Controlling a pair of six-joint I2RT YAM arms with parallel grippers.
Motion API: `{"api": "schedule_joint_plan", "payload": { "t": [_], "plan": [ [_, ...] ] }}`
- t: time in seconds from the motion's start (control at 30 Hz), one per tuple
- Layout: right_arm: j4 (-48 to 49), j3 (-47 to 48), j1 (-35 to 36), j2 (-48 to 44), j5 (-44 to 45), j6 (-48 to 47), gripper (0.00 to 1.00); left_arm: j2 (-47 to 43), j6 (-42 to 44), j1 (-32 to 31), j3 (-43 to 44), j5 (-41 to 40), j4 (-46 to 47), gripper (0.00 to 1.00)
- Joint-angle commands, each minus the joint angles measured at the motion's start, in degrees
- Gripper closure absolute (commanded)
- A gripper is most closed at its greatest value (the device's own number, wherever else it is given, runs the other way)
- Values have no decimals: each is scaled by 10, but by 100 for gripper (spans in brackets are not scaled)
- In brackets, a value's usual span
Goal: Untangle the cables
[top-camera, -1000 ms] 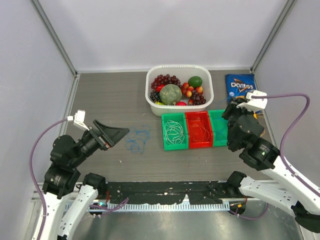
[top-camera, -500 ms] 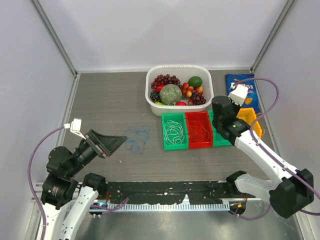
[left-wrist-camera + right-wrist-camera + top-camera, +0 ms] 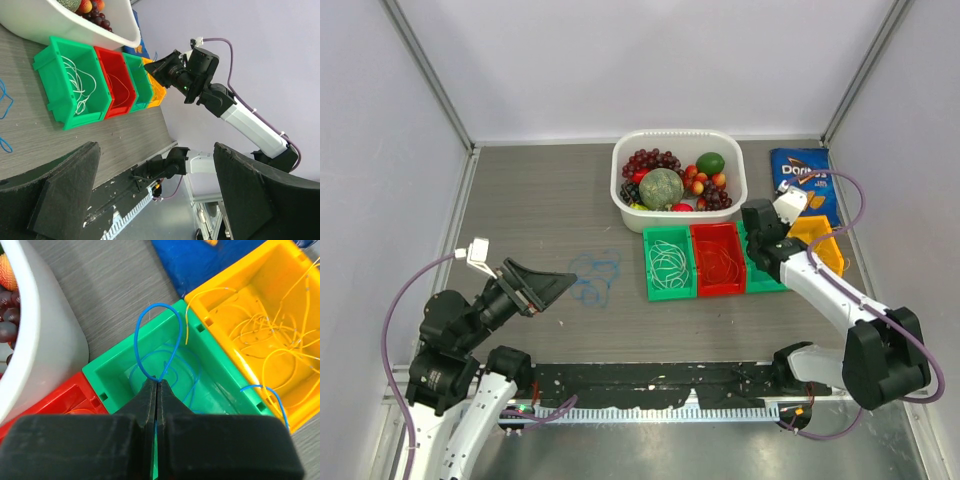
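Blue wire, string-thin, is caught in the right claw [image 3: 156,382], whose jaws are pressed tight together on it. This pinched blue cable [image 3: 158,304] stands up in a narrow loop beyond the tips. More blue strands coil in the right green bin [image 3: 107,374], directly under the claw. Touching that bin on its right, the yellow bin [image 3: 280,275] holds a tangle of yellow cables [image 3: 270,325]. On the other side sits the red bin [image 3: 718,290] with an orange cable [image 3: 720,262]. Left of that is the left green bin [image 3: 670,292] with white cables [image 3: 668,260]. All four bins stand side by side in a row at the centre right of the bench [image 3: 540,200].

Farther left, apart from the bins, a loose blue cable [image 3: 595,278] lies in loops on the bench. The left claw [image 3: 545,283] has its tips just left of this cable, with its jaws spread wide and nothing between them.

Beyond the bins, a white basin [image 3: 678,135] is filled with fruit [image 3: 662,188]. A blue chip bag [image 3: 800,172] lies at the far right.
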Motion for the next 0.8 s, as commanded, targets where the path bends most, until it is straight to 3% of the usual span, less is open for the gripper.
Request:
{"api": "schedule_joint_plan", "payload": {
  "t": [0.0,0.1,0.27,0.33,0.5,0.67,0.77],
  "plan": [
    [25,-8,-42,4,-119,62,99,-6,-7,-1,-6,14,4,0],
    [9,-7,-91,28,-163,70,99,-9,-11,-1,-11,16,6,0],
    [-32,22,-103,92,-197,22,99,-9,-16,-1,-19,19,13,1],
    [-54,27,-103,101,-190,9,91,-7,-19,-2,-21,23,15,0],
    [-72,23,-103,36,-192,-12,54,-10,-22,-1,-28,26,22,0],
    [-148,43,-104,-30,-173,-10,32,-8,-31,-1,-42,33,46,0],
    [-175,41,-103,-71,-124,6,26,-2,-31,-2,-45,38,53,0]
  ]
}}
